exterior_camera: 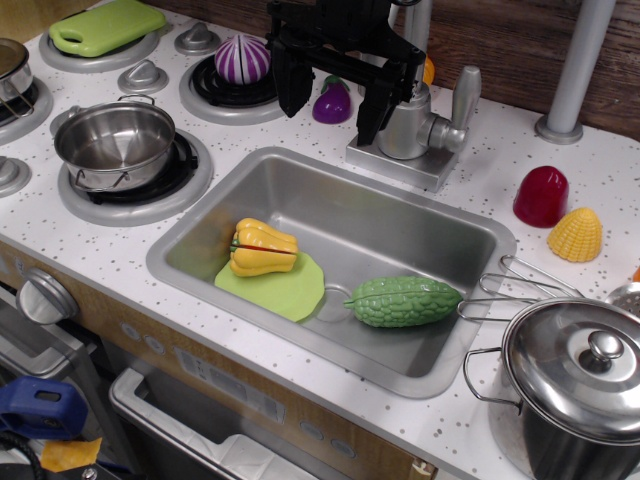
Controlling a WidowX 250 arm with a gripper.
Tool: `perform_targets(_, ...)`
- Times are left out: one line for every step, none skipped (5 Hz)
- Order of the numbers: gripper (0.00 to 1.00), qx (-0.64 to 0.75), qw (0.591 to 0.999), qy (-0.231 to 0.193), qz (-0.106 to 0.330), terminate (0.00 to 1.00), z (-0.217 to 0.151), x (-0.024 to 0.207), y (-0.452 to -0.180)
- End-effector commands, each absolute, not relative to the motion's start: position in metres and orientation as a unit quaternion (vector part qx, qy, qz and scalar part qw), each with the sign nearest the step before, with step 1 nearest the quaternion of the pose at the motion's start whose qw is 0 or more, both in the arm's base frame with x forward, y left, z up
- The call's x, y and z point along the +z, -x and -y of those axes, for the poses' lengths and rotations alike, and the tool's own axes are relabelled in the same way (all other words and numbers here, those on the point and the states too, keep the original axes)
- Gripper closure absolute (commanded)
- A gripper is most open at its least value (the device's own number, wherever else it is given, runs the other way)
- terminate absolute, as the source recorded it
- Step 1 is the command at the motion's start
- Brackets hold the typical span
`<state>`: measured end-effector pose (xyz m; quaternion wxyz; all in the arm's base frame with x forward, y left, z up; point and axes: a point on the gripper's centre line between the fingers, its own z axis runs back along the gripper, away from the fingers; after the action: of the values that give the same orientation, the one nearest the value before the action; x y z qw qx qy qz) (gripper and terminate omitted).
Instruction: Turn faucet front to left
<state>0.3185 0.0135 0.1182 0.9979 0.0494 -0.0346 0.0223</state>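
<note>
The silver-grey faucet [408,128] stands on its square base plate [398,164] behind the sink [205,235]. Its paddle lever [465,96] sticks up to the right. Its tube spout [418,22] rises behind my arm and is mostly hidden. My black gripper [330,118] hangs just left of the faucet body, open and empty. Its right finger [370,120] is close to the faucet body; I cannot tell if it touches. Its left finger [290,95] is over the counter near a burner.
A purple eggplant [332,103] sits between the fingers, behind them. The sink holds a yellow pepper [262,247], a green plate [280,288] and a green bitter gourd [403,300]. A grey pole [575,70] stands at the right. Pots [115,143] [580,385] sit on the counter.
</note>
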Motion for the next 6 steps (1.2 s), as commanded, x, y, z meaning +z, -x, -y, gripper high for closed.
perform_targets(0.00, 0.022, 0.998, -0.049, 0.035, 0.00, -0.014, 0.118, -0.319)
perform_targets(0.00, 0.016, 0.996, -0.055, 0.063, 0.00, -0.013, 0.120, -0.318)
perform_targets(0.00, 0.009, 0.991, -0.068, 0.113, 0.00, -0.020, 0.115, -0.322)
perform_targets(0.00, 0.010, 0.984, -0.106, 0.145, 0.00, -0.021, 0.112, -0.330)
perform_targets(0.00, 0.013, 0.973, -0.148, 0.175, 0.00, -0.024, 0.114, -0.335)
perform_targets(0.00, 0.019, 0.967, -0.165, 0.194, 0.00, -0.024, 0.123, -0.346)
